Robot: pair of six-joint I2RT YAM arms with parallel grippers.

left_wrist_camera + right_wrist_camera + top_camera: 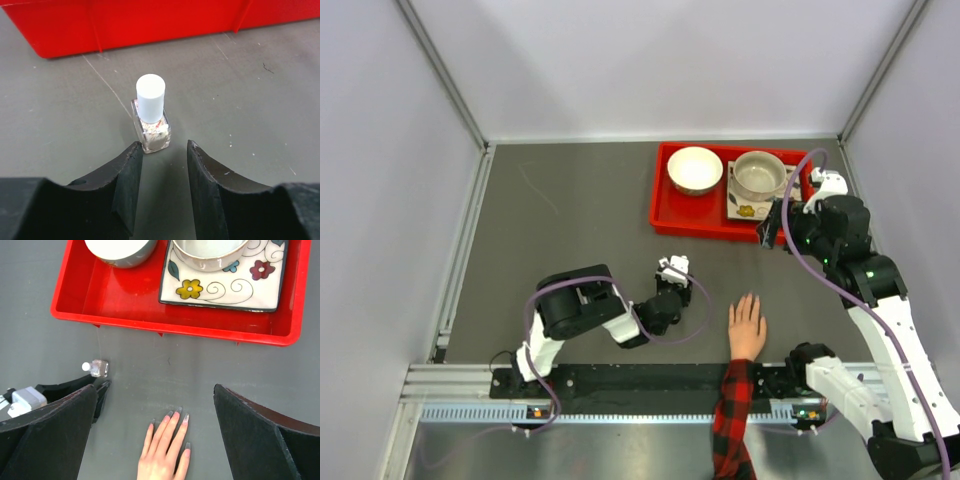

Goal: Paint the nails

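Grey worktop [570,210]. The left claw [165,147] sits low over it, released, with its jaws parted and nothing between them. A small bottle [151,120] with a white cap stands upright just ahead of the claw's tips, slightly toward its left finger. Can't tell whether that finger touches it.

To the right of that claw a human hand [747,325] lies flat, palm down, in a red-and-black plaid sleeve [732,420]. The nails [186,417] tip the loosely spread fingers, well apart from the bottle. In the wrist view they fall between the right claw's two fingers and below them.

The right claw [155,389] is raised, spread wide and holding nothing. Ahead of it, a red tray [165,330] carries a white bowl [695,170] and a second bowl [759,175] on a flowered plate [225,287].
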